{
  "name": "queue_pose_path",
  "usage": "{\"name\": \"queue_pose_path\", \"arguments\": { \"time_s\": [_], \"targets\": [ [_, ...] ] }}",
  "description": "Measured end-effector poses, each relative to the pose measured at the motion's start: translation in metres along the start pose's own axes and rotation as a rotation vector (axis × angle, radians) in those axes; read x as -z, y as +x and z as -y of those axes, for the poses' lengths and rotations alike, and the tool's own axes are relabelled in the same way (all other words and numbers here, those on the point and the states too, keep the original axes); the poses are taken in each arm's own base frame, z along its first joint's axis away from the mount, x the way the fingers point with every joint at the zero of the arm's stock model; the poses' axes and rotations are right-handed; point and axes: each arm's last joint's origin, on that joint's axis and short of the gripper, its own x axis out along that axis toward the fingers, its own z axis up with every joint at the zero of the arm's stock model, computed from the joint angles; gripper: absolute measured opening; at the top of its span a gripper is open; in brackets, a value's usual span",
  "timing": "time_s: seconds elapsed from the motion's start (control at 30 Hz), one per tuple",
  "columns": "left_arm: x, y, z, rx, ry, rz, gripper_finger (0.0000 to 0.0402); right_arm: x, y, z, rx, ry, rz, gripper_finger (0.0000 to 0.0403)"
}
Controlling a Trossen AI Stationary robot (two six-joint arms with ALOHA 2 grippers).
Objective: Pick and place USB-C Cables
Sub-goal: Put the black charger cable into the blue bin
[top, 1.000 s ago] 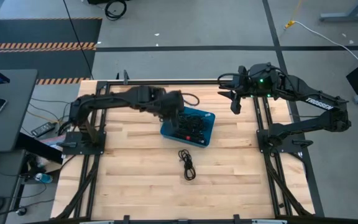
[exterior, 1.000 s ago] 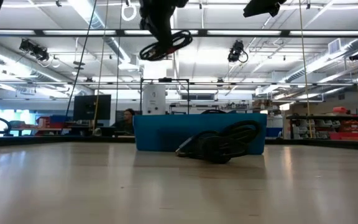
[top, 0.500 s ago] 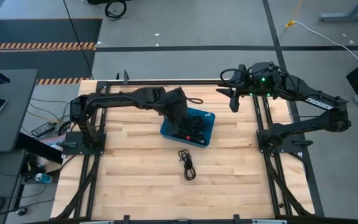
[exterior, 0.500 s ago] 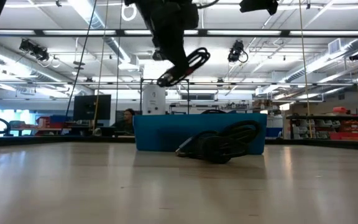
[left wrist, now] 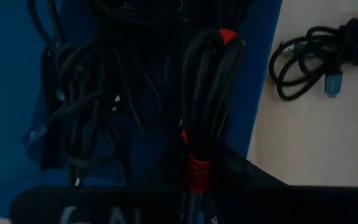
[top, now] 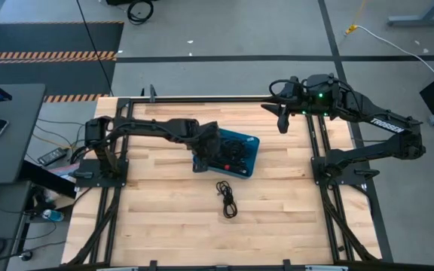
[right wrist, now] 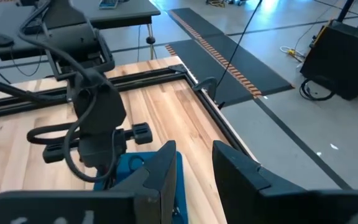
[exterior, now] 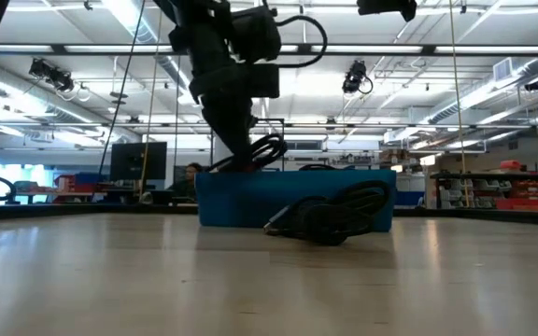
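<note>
A blue tray (top: 249, 156) sits mid-table with several black USB-C cable bundles (left wrist: 86, 106) heaped in it. My left gripper (top: 204, 153) is low over the tray's left part (exterior: 241, 161), shut on one cable bundle (left wrist: 209, 87) bound with red ties. One more coiled cable (top: 227, 198) lies on the bare wood near the tray; it shows in front of the tray wall in the low view (exterior: 330, 215) and beside it in the left wrist view (left wrist: 316, 53). My right gripper (top: 280, 119) hangs open, high over the table's far right part (right wrist: 194, 171). My left gripper pinches the cable bundle between its two fingers at the end by one red tie (left wrist: 195, 169), coming from above and pointing down. The bundle runs out past the fingers over the tray, its far red tie (left wrist: 227, 36) free. In the low view its loop (exterior: 267, 149) is at the tray's rim.
Bare wooden table (top: 164, 203) surrounds the tray on the near and left sides. Black rails (top: 202, 98) run along the far edge and both arm bases. Beyond the table are workshop benches and a person (exterior: 192, 177) far off.
My left gripper has come down from high above the tray's far edge and moved toward the near edge, carrying the cable bundle with it. The bundle, which was hanging well above the tray, is now down at the tray's rim.
</note>
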Motion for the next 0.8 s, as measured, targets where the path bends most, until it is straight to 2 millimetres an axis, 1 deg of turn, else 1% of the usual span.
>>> {"name": "queue_pose_path", "arguments": {
  "time_s": [0.23,0.4,0.57,0.67,0.73,0.8],
  "targets": [
    [-0.0072,0.0007,-0.002,-0.022,0.095,0.084,0.005,0.0,0.0,0.0,0.001,0.022,0.0,0.011],
    [-0.0092,0.0005,-0.0031,-0.033,0.141,0.105,0.005,0.0,0.0,0.0,0.001,0.027,0.0,0.011],
    [-0.0092,0.0005,-0.003,-0.032,0.138,0.104,0.005,0.0,0.0,0.0,0.001,0.027,0.0,0.011],
    [-0.0095,0.0004,-0.0032,-0.031,0.107,0.107,0.0051,0.0,0.0,0.0,0.001,0.027,0.0,0.011],
    [-0.0096,0.0004,-0.0032,-0.031,0.101,0.109,0.0075,0.0,0.0,0.0,0.001,0.027,0.0,0.011],
    [-0.0097,0.0004,-0.0032,-0.032,0.101,0.11,0.0113,0.0,0.0,0.0,0.001,0.027,0.0,0.011]
  ]
}}
